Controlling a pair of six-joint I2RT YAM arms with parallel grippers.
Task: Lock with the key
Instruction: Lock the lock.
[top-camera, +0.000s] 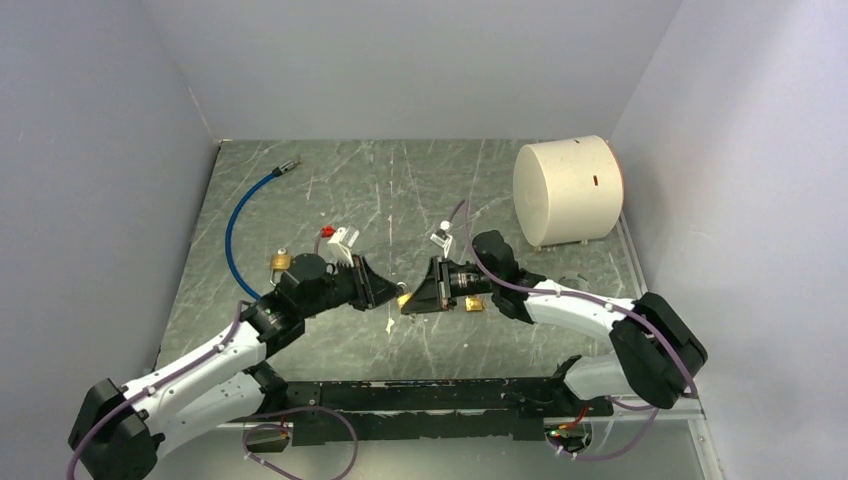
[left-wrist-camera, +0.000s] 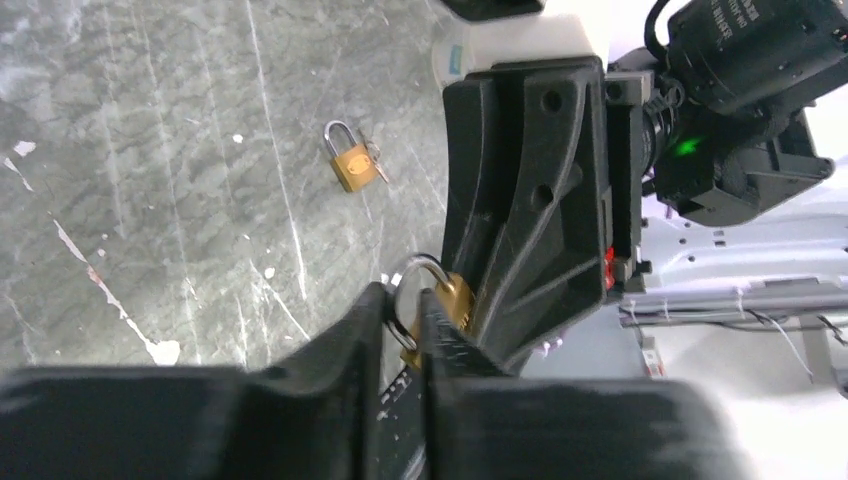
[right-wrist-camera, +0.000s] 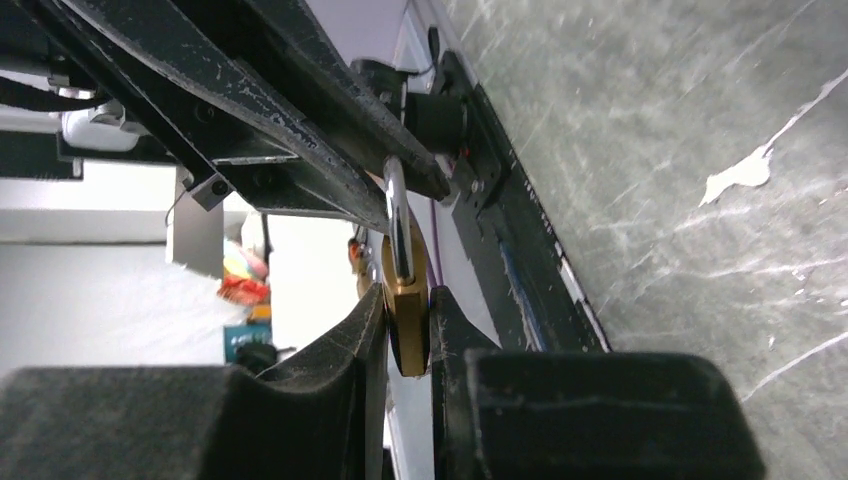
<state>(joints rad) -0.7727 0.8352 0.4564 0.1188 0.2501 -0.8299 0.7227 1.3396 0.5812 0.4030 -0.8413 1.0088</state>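
Grey bench (top-camera: 400, 180); right fingers (right-wrist-camera: 340, 350) clamp brass padlock (right-wrist-camera: 405, 320) body, left fingers (left-wrist-camera: 340, 350) sit slightly open around its shackle (right-wrist-camera: 395, 215). Likely light, stiff, slick: grip flat sides.

A robotics lab test cell. A left robot arm (top-camera: 200, 368) and a right robot arm (top-camera: 585, 308) are bolted to a black rail (top-camera: 430, 390) at the edge of a scratched grey tabletop (top-camera: 400, 180). Plain pale walls (top-camera: 100, 150) box it in. Purple cables (top-camera: 560, 294) trail along the arms.

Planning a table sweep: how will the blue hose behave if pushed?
Probably floppy: the blue hose lies in a loose curve, so it would likely bend rather than slide whole. Its metal end fitting may drag behind.
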